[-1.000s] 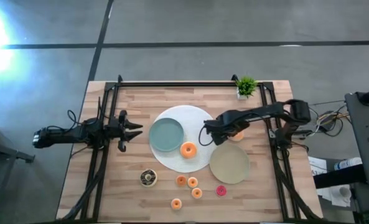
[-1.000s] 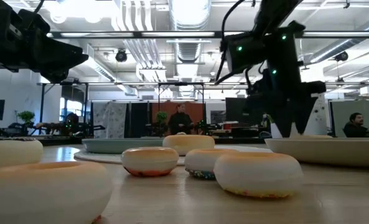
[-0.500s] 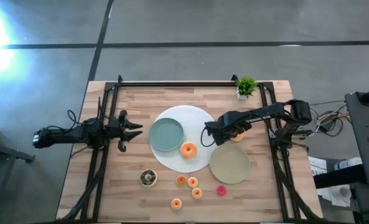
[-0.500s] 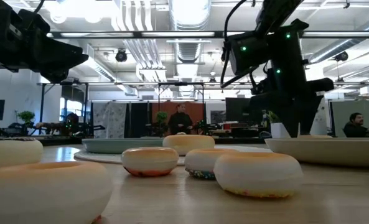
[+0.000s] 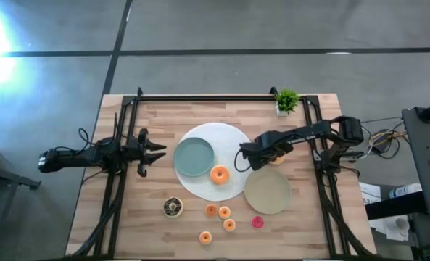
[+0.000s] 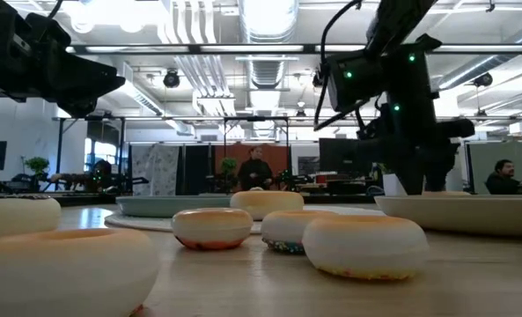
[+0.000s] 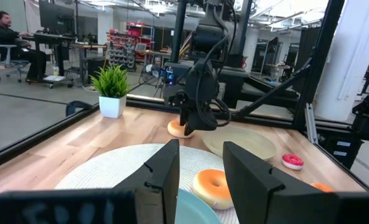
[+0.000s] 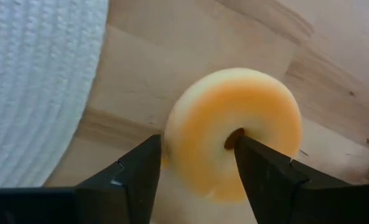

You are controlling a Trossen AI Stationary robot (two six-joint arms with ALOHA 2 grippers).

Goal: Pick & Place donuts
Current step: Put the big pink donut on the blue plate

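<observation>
An orange donut (image 8: 234,134) lies flat on the wood between the white round mat and the table's right rail (image 5: 278,157). My right gripper (image 8: 196,146) hangs over it, pointing down and open. One finger (image 8: 140,168) stands outside the ring's rim and the other (image 8: 259,165) is at its hole. The left wrist view shows this gripper (image 7: 196,121) above that donut (image 7: 177,129). My left gripper (image 5: 160,152) waits open at the table's left, level, touching nothing. Another orange donut (image 5: 219,175) sits on the mat. Several more donuts lie near the front edge (image 5: 225,212). My right gripper straddles one side of the orange donut's ring (image 8: 190,124) from above, one finger outside the rim and one at the hole. The donut lies flat on the table. Whether the fingers touch it, I cannot tell.
A teal plate (image 5: 193,156) rests on the white round mat (image 5: 225,138), and a beige plate (image 5: 267,192) overlaps the mat's right front. A brown donut (image 5: 172,206) and a pink one (image 5: 257,222) lie near the front. A small potted plant (image 5: 286,101) stands at the far right corner.
My right gripper has shifted a little toward the table's right edge, settling over the orange donut beside the mat. Neither the donut nor the left arm has moved.
</observation>
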